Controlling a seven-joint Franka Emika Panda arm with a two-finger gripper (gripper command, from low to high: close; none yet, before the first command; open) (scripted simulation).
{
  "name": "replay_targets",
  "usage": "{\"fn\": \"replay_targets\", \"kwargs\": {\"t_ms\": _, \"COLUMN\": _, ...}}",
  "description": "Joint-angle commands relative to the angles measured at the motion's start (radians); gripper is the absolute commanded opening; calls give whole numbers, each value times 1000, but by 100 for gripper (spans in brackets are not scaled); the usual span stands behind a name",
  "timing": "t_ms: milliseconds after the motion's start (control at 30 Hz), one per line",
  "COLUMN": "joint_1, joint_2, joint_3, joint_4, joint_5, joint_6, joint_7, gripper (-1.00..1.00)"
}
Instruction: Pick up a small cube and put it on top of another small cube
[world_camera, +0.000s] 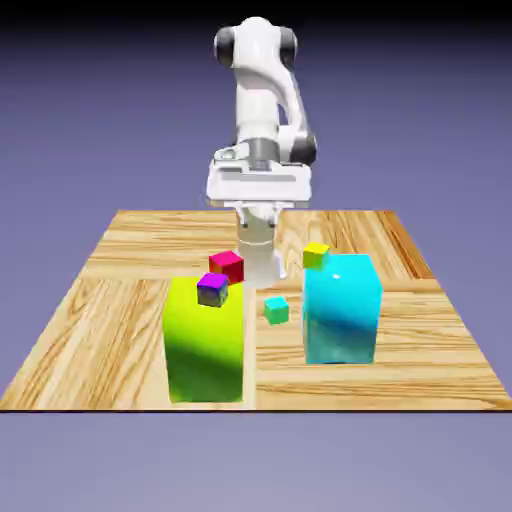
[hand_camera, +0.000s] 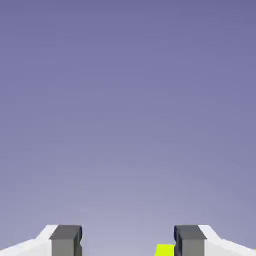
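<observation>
You are looking at a wooden table (world_camera: 120, 300) carrying two big blocks and four little cubes. The tiny teal cube (world_camera: 276, 310) is sitting on the wood in the gap between the tall yellow-green block (world_camera: 205, 345) on the exterior view's left and the big cyan block (world_camera: 342, 310) on the exterior view's right; it is lying nearer the cyan block's lower left edge, though you cannot tell whether the two are touching. A small purple cube (world_camera: 212, 289) is resting on the top of the yellow-green block near its far edge. A small red cube (world_camera: 227, 266) is showing just behind and above the purple one, and you cannot tell whether it is standing on the block or on the table beyond. A small yellow cube (world_camera: 316, 255) is sitting at the cyan block's far left corner.

The white arm (world_camera: 262, 100) is hanging over the far middle of the table, with the gripper (hand_camera: 128, 241) pointing away from the cubes. In the hand view its two grey fingertips (hand_camera: 65, 239) are standing well apart with bare backdrop between them, so the claw is released and grasping nothing. A sliver of yellow-green is peeking in beside the hand view's right fingertip
</observation>
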Motion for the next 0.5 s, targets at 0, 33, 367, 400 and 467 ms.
{"fn": "replay_targets", "kwargs": {"t_ms": 0, "joint_1": 21, "joint_2": -8, "joint_3": -36, "joint_4": 4, "joint_5": -2, "joint_6": -17, "joint_7": -37, "gripper": 0}}
{"fn": "replay_targets", "kwargs": {"t_ms": 33, "joint_1": 43, "joint_2": -16, "joint_3": -73, "joint_4": 7, "joint_5": -4, "joint_6": -35, "joint_7": -74, "gripper": 0}}
{"fn": "replay_targets", "kwargs": {"t_ms": 367, "joint_1": 224, "joint_2": -44, "joint_3": -435, "joint_4": 76, "joint_5": -16, "joint_6": -218, "joint_7": -472, "gripper": 0}}
{"fn": "replay_targets", "kwargs": {"t_ms": 400, "joint_1": 241, "joint_2": -44, "joint_3": -471, "joint_4": 84, "joint_5": -16, "joint_6": -237, "joint_7": -513, "gripper": 0}}
{"fn": "replay_targets", "kwargs": {"t_ms": 467, "joint_1": 275, "joint_2": -45, "joint_3": -544, "joint_4": 101, "joint_5": -18, "joint_6": -275, "joint_7": -595, "gripper": 0}}
